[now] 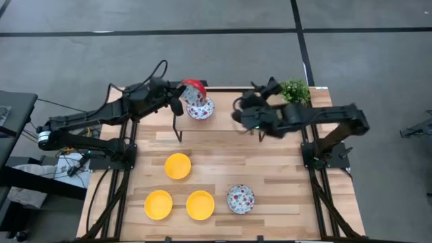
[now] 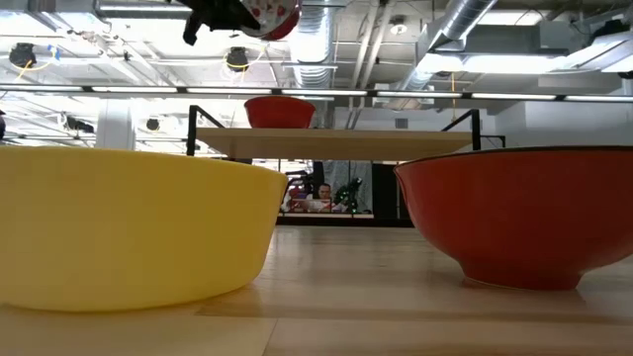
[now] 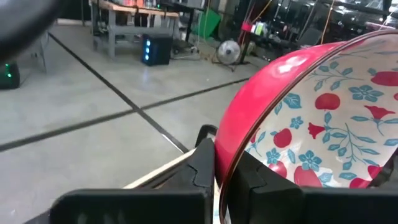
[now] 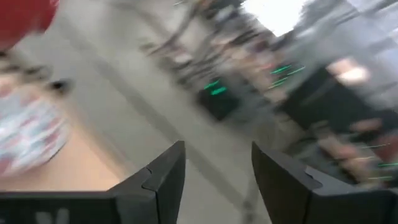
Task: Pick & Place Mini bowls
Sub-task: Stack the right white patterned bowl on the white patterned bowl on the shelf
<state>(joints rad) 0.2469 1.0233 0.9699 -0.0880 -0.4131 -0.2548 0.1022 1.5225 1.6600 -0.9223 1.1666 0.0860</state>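
My left gripper [image 1: 181, 94] is shut on a mini bowl [image 1: 194, 86], red outside and patterned inside, held tilted above the raised shelf [image 2: 336, 143] at the table's far side. Just below it, a second patterned bowl [image 1: 201, 109] rests on its base on the shelf. Three yellow bowls [image 1: 177, 165] [image 1: 158, 204] [image 1: 200, 204] and one patterned bowl [image 1: 240, 198] stand on the table nearer the front edge. My right gripper [image 4: 217, 171] is open over the shelf's right part [image 1: 244, 113], with nothing between its fingers. My left gripper pinches the held bowl's rim [image 3: 225, 163], with one finger [image 3: 204, 163] on the red outer wall and the other [image 3: 252, 177] on the patterned inside. The fingers come in about level from the table's left. The bowl is lifted clear, tipped on edge, its opening facing sideways.
A small green plant [image 1: 295, 90] stands at the shelf's far right corner. The shelf's black legs [image 1: 179, 131] stand on the table behind the bowls. In the low view the nearest yellow bowl [image 2: 129, 232] and a red bowl [image 2: 524, 218] fill the foreground.
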